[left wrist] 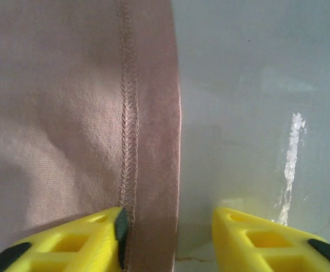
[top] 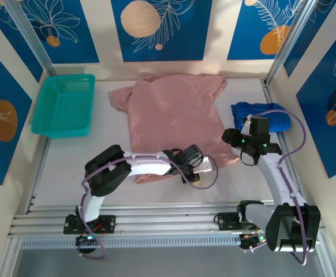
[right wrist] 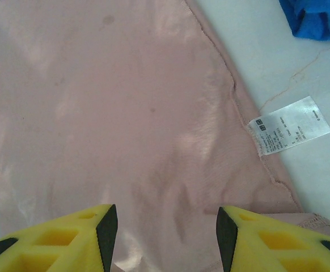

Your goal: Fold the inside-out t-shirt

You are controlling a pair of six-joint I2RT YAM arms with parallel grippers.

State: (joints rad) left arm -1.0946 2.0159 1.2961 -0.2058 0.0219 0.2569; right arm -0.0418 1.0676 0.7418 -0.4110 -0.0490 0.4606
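At table (top: 70, 173) left, basket (top: 62, 134); at centre, t-shirt (top: 174, 109) spread flat, seams outward; left gripper (left wrist: 168, 226) with jaws apart straddles the hem (left wrist: 128, 113), one finger on cloth, one on bare table. Closing here may pinch only the edge, which could slip; right gripper (right wrist: 168, 232), jaws apart, hangs over the lower right corner beside the label (right wrist: 290, 126) — an uneven lift would skew the fold; blue garment (top: 266, 112) lies near, apart

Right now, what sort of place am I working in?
Probably a robot test cell, not a home: a white table edged with aluminium rails, boxed in by blue leaf-print panels, with a pink t-shirt and teal basket laid out.
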